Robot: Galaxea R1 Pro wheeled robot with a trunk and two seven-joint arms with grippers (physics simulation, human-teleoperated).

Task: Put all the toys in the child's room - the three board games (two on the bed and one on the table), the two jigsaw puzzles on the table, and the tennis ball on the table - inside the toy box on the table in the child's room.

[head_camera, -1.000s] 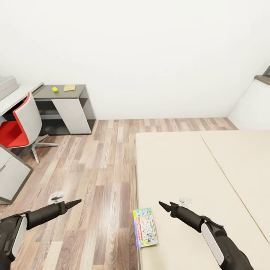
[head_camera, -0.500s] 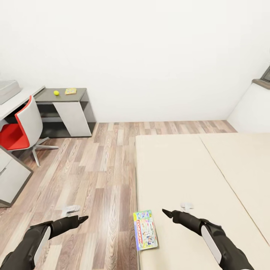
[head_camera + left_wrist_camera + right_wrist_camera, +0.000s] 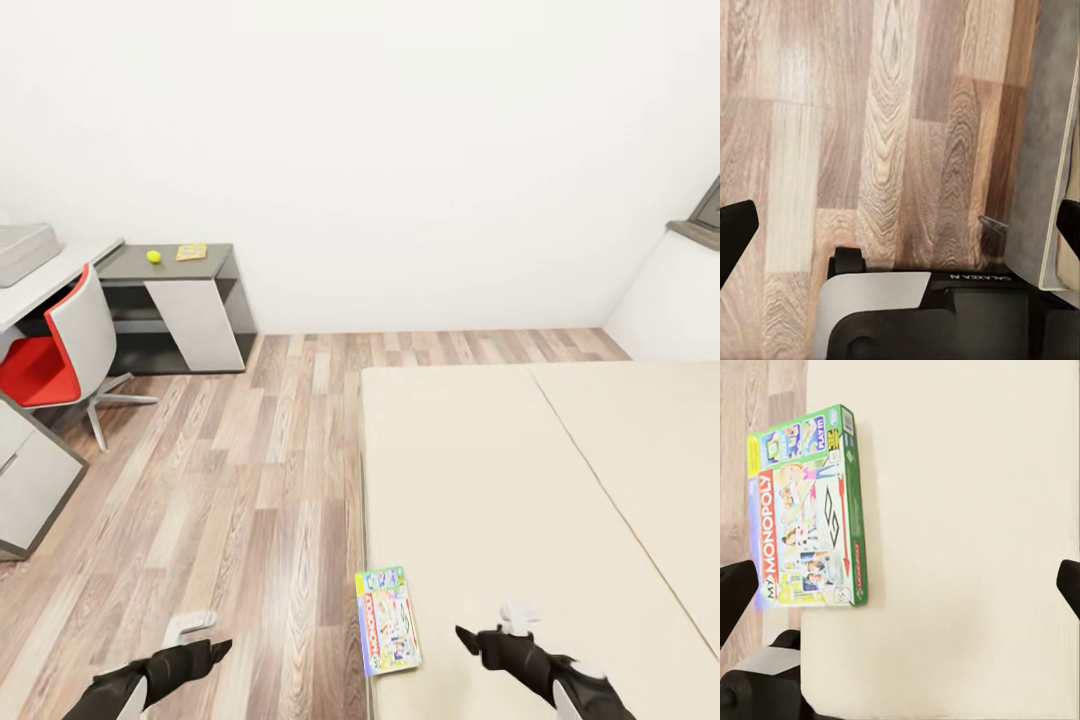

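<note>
Both arms had dropped lower as I backed off; right pincer [image 3: 468, 636] and left pincer [image 3: 222, 648] stood apart, empty. Game [image 3: 808, 510] lay overhanging the bed [image 3: 500, 480] edge, light, stiff, slick; I'd pinch its overhanging long side

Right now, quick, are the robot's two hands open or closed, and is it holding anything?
Left gripper: open, holding nothing, over the wood floor.
Right gripper: open, holding nothing, over the bed beside the board game.
</note>
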